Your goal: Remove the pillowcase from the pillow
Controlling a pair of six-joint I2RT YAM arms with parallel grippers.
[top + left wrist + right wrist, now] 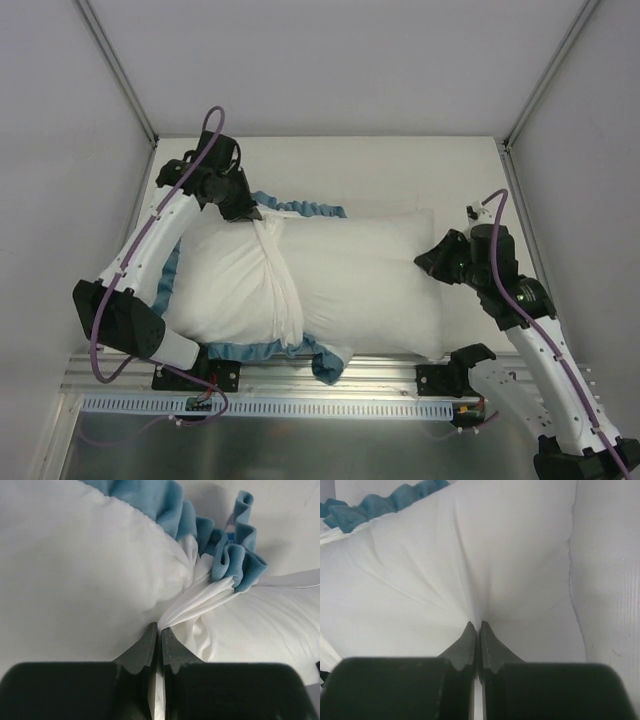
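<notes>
The plump white pillow [370,270] lies across the table. Its left half is still inside the pillowcase [220,285], which shows its plain white outer side. The cloth is gathered into a twisted band [282,295] across the pillow's middle, and the teal ruffle [300,208] peeks out at the far and near edges. My left gripper [252,213] is at the far end of that band, shut on a pinch of white pillowcase cloth [200,600] beside the ruffle [235,565]. My right gripper [425,262] is shut on the pillow's right end [470,555].
The white table [400,175] is enclosed by pale walls with metal corner posts [120,75]. A metal rail [300,385] with the arm bases runs along the near edge. Bare table surface [615,580] shows to the right of the pillow.
</notes>
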